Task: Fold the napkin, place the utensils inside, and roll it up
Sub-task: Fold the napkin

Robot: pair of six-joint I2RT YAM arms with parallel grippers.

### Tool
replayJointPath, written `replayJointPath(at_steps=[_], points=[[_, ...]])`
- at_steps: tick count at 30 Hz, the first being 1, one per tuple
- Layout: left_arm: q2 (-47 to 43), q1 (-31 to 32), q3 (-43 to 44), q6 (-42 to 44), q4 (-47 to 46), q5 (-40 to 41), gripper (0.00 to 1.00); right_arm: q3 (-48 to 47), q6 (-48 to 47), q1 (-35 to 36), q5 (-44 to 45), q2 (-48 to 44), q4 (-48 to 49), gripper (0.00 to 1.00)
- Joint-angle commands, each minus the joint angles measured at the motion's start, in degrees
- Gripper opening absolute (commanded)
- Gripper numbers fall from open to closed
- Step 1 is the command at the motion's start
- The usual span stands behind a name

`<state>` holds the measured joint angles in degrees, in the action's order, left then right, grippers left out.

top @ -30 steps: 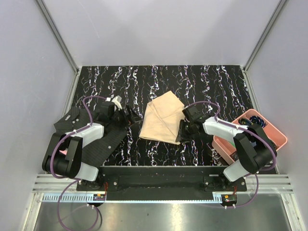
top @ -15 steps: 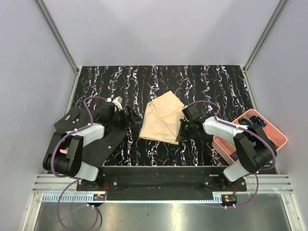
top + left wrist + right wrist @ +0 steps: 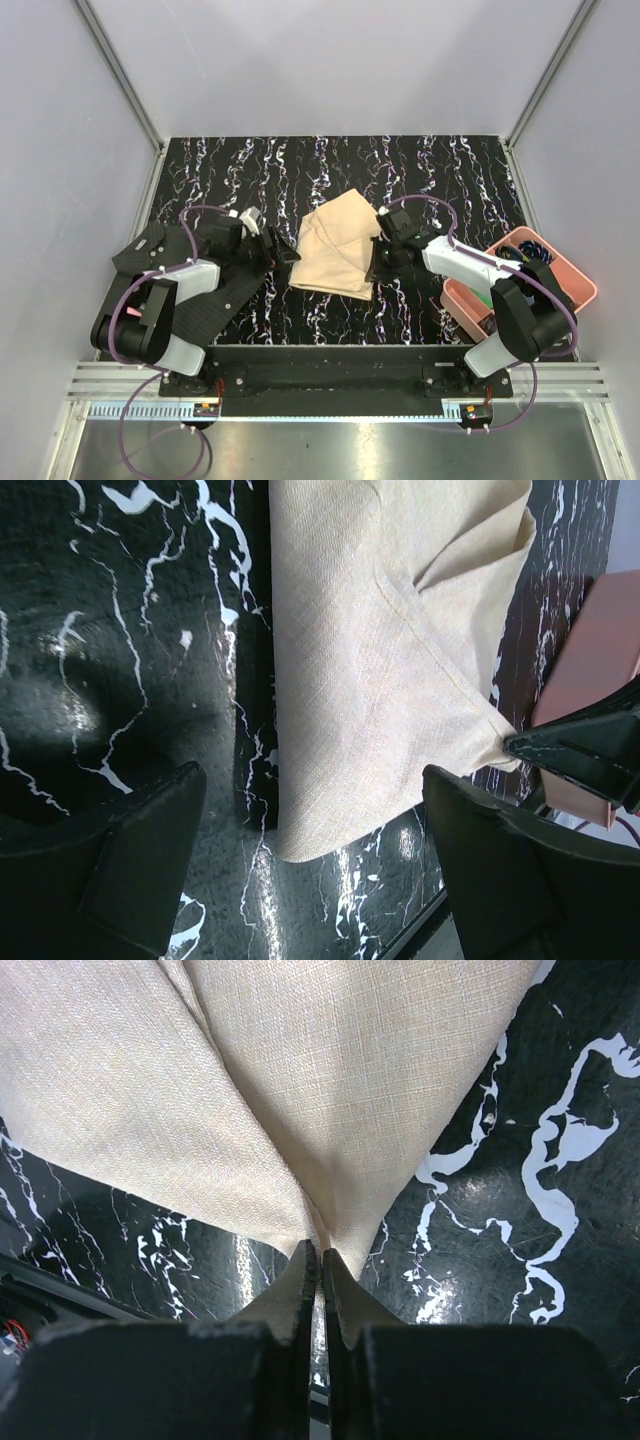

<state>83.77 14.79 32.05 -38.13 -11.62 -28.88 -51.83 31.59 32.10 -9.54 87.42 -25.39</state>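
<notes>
The beige napkin [image 3: 335, 252] lies folded and rumpled on the black marbled table [image 3: 330, 165]. My right gripper [image 3: 381, 264] is shut on the napkin's near right corner, and the cloth [image 3: 300, 1090] bunches into its closed tips [image 3: 320, 1258]. My left gripper [image 3: 284, 251] is open and empty at the napkin's left edge. In the left wrist view the cloth [image 3: 390, 660] ends between its spread fingers [image 3: 140, 870], with the gripper [image 3: 320, 880] low over the table. The spoon and the stick utensil are out of view.
A black dotted mat [image 3: 195, 295] lies under the left arm at the near left. A pink tray [image 3: 575, 283] holding small items stands at the right edge and shows in the left wrist view [image 3: 590, 670].
My right gripper has moved slightly away from the near edge with the napkin corner, bunching the cloth. My left gripper has moved right, up to the napkin's left edge.
</notes>
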Motion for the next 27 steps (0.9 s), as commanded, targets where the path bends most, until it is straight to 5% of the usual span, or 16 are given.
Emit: replayJointPath(at_steps=[1, 13, 27], points=[[0.52, 1.21, -1.29, -0.54, -3.24, -1.00, 0.91, -0.47, -2.76, 0.33, 1.28, 0.21, -1.42, 0.01], [0.87, 3.76, -4.36, -1.51, -4.55, -0.73, 0.82, 3.23, -2.50, 0.33, -0.04, 0.03, -1.51, 0.04], [5.18, 4.37, -6.56, -6.08, -14.04, -5.92, 0.37, -0.02, -7.33, 0.25, 2.77, -6.63, -3.53, 0.65]])
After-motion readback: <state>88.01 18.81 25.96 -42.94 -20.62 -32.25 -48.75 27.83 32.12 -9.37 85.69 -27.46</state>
